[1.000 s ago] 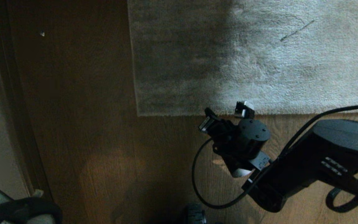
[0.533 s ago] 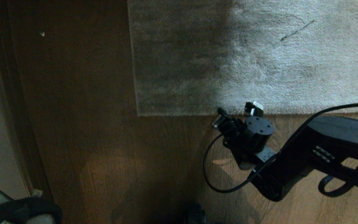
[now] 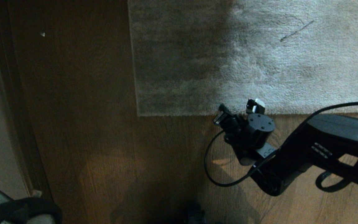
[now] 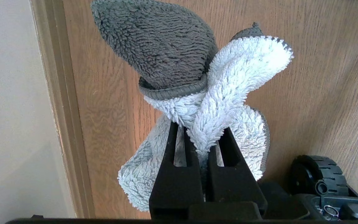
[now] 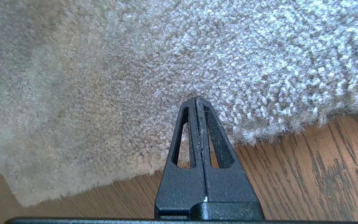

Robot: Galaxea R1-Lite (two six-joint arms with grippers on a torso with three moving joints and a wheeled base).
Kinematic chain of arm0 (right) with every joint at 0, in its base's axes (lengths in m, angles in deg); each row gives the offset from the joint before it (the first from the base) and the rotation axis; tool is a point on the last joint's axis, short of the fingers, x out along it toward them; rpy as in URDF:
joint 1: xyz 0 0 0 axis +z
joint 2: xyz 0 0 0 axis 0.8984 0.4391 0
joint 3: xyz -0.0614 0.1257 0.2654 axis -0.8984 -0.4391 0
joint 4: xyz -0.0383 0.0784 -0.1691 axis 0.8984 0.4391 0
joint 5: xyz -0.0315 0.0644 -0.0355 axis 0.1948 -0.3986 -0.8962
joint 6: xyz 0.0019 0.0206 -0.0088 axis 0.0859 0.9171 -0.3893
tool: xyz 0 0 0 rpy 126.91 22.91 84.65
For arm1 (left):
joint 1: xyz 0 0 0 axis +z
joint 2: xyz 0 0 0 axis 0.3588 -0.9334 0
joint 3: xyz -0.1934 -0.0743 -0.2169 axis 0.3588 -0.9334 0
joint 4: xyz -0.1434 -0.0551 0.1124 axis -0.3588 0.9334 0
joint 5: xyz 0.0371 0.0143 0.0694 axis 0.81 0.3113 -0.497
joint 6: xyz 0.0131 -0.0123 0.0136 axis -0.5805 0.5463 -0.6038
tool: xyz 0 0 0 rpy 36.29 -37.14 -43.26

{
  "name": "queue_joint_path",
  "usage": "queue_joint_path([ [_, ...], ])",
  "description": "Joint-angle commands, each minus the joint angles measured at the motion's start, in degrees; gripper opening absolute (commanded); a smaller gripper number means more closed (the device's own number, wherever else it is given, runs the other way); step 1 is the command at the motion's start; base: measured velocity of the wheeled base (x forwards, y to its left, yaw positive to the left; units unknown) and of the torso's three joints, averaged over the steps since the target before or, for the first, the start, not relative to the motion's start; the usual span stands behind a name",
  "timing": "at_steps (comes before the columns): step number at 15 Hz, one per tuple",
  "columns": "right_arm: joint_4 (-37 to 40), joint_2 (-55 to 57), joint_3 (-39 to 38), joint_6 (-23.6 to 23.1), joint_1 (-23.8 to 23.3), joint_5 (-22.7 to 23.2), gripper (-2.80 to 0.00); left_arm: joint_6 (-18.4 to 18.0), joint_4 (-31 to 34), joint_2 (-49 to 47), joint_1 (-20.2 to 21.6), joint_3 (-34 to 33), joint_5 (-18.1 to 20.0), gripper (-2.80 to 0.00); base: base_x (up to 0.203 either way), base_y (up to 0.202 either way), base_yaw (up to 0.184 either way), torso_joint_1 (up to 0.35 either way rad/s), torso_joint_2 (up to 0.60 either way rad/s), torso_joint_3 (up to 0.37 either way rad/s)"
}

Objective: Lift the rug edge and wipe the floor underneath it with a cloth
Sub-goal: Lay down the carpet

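Right gripper [image 5: 196,101] shut over rug edge [image 5: 259,137]; left gripper [image 4: 202,137] parked, clamped on cloth [image 4: 197,90].

Right jaws pressed together, nothing between them, tips on the pile just inside the border; rug still flat on floor [image 3: 89,140]. The near edge runs left-right across head view, corner [image 3: 138,114] to the left of the gripper, well apart. Cloth hangs bunched from the left fingers, grey lobe and white lobe flaring away from the tips, above floor by the baseboard [image 4: 64,124]. Risk: closed tips likely skate over plush instead of getting under the border; they need to open and straddle the edge. Pinching pile only could slip on lift.
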Motion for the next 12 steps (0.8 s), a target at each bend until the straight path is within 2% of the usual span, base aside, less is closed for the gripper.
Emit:
queue_joint_path([
  [1,-2.63,0.81,0.04,-0.05,0.02,-0.22,-2.8,0.04,-0.02,0.02,0.0,0.0,-0.02,-2.8,0.0,0.0,0.0,0.0,0.0,0.0],
  [4,-2.63,0.03,0.55,0.12,1.24,-0.04,-2.8,0.04,-0.02,0.02,0.0,0.0,-0.02,-2.8,0.0,0.0,0.0,0.0,0.0,0.0],
  [6,-2.63,-1.2,3.49,0.33,2.76,0.1,-2.8,0.04,-0.02,0.02,0.0,0.0,-0.02,-2.8,0.0,0.0,0.0,0.0,0.0,0.0],
  [12,-2.63,-2.56,11.4,0.39,10.93,2.97,-2.8,0.04,-0.02,0.02,0.0,0.0,-0.02,-2.8,0.0,0.0,0.0,0.0,0.0,0.0],
])
